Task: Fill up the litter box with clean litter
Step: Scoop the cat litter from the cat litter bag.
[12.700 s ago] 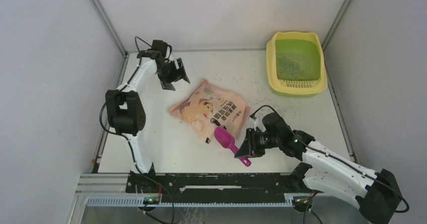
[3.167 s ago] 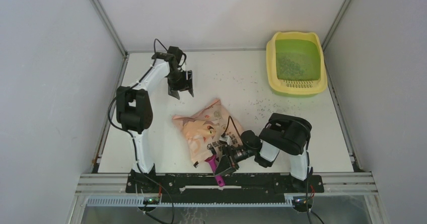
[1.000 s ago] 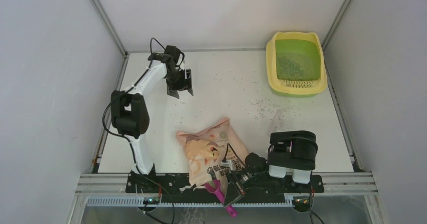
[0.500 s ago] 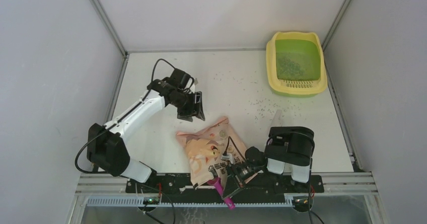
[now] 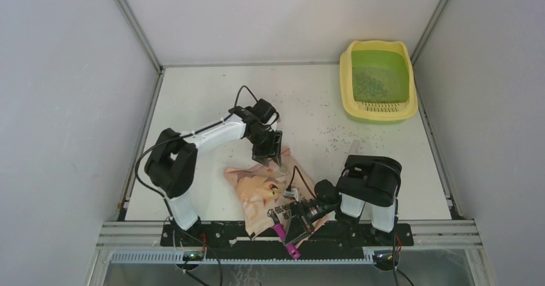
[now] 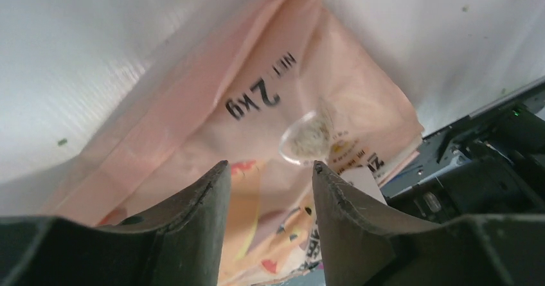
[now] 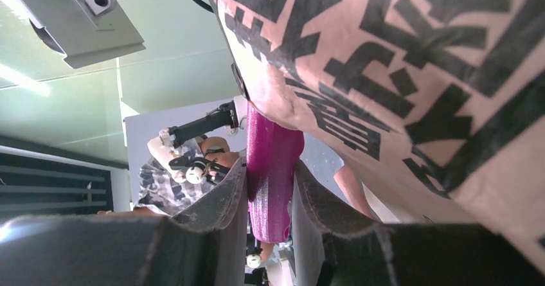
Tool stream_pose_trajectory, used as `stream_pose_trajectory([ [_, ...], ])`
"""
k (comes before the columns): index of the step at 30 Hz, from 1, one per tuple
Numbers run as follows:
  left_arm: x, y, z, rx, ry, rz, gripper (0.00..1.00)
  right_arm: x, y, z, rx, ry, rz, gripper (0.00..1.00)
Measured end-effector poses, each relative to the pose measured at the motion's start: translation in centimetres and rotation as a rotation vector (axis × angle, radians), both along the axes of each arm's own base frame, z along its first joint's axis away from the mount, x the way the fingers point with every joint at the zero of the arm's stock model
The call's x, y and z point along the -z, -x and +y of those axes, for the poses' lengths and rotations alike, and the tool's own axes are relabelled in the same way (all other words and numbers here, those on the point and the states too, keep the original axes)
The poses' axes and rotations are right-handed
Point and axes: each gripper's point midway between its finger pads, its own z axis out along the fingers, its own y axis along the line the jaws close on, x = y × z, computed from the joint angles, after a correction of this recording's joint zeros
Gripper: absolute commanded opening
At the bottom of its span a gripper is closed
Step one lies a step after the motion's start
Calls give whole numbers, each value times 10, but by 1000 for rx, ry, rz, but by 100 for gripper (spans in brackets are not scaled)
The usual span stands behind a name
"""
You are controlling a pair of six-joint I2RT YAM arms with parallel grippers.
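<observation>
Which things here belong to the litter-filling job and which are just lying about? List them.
Job: litter box; litter in its basin; peach-pink bag; magenta scoop, clamped in the right gripper.
Lying about: granules scattered over the table; small white piece beside them.

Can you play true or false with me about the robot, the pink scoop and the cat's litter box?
1. The right pincer grips the pink scoop. True.
2. The litter box stands at the far right corner of the table. True.
3. The litter box is empty. False: some litter lies in its green basin.
4. The left pincer holds the bag up in the air. False: its jaws stand apart over the bag's far edge, and the bag lies on the table.
5. The scoop is inside the litter box. False: it is at the table's near edge, by the bag.
</observation>
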Motion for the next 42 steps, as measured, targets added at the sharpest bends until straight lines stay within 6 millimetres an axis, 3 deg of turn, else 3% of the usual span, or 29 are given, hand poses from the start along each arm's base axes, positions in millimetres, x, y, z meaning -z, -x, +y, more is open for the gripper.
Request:
stream_pose_trajectory([
  [5,29,-7,-7,2,-33,64,50,1,-4,1,1,-2,1,8],
  [11,40,-25,-20,-2,-38,70,46,2,-12,1,15,-3,7,8],
  [18,41,-51,-18,-43,-36,67,46,0,-17,2,32,-7,4,9],
  [28,33,-122,0,-147,-27,-9,46,-3,-23,1,47,-10,5,9],
  [32,34,-137,7,-166,-32,-24,46,-6,-29,-1,56,-10,3,10],
  [37,30,-146,8,-170,-34,-37,47,-6,-47,1,78,-4,1,10],
  [42,26,-154,16,-184,-34,-46,47,-11,-85,7,123,-22,-13,9],
])
